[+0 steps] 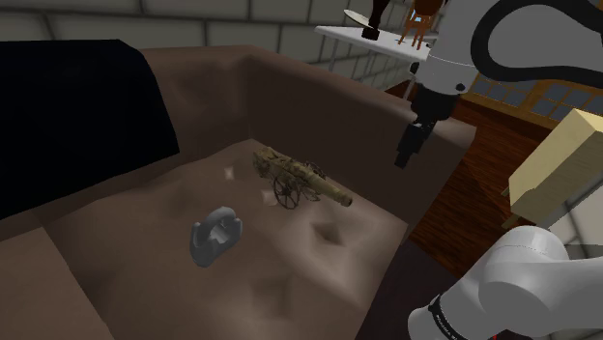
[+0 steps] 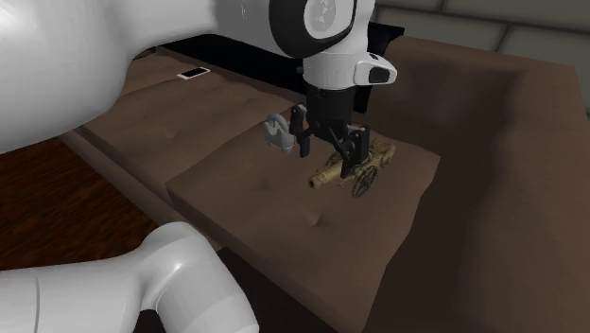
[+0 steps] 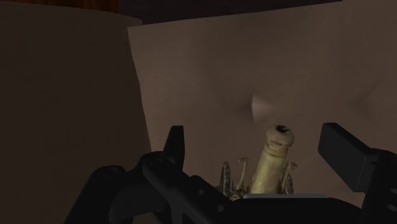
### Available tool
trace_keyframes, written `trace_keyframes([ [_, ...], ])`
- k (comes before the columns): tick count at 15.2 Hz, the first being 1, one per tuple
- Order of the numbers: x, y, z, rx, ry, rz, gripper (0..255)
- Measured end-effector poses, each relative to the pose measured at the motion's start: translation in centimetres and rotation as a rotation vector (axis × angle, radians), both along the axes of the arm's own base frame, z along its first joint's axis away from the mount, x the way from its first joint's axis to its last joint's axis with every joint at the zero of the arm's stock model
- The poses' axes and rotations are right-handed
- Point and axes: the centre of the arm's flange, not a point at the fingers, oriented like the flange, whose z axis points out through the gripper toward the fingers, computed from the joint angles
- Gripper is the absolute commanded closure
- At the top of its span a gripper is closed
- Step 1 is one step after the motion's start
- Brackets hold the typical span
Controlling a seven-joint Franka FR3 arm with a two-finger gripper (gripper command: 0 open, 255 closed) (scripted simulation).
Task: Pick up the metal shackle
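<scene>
The shackle is a grey, rounded piece lying on the brown sofa seat. It also shows in the second exterior view as the shackle, just behind the hand. My black gripper hangs open in the air above the seat's edge, well to the shoulder view's right of the shackle. In the second exterior view the gripper hovers over a brass toy cannon. Between the parted fingers of the gripper, the cannon's muzzle points up; nothing is held.
The cannon lies between the shackle and the hand. The sofa back and armrest wall in the seat. A phone rests on a far cushion. A white table and a pale wooden piece stand beyond. A black area covers the left.
</scene>
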Motion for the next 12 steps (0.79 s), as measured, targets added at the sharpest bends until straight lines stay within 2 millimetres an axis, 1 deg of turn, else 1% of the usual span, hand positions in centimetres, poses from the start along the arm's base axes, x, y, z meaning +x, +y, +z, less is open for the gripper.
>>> trace_keyframes([
  [1, 0.0, 0.0, 0.0, 0.000, 0.000, 0.000, 0],
  [2, 0.0, 0.6, -0.1, 0.002, 0.003, -0.015, 0],
  [3, 0.5, 1.4, -0.7, 0.007, 0.008, -0.040, 0],
  [4, 0.3, 2.2, -1.3, 0.012, 0.013, -0.071, 0],
  [5, 0.1, 3.3, -1.6, 0.018, 0.019, -0.104, 0],
  [6, 0.4, 4.3, -1.8, 0.024, 0.025, -0.138, 0],
  [8, 0.6, 6.3, -3.1, 0.036, 0.037, -0.209, 0],
  [12, 1.8, 11.0, -4.7, 0.060, 0.062, -0.350, 0],
])
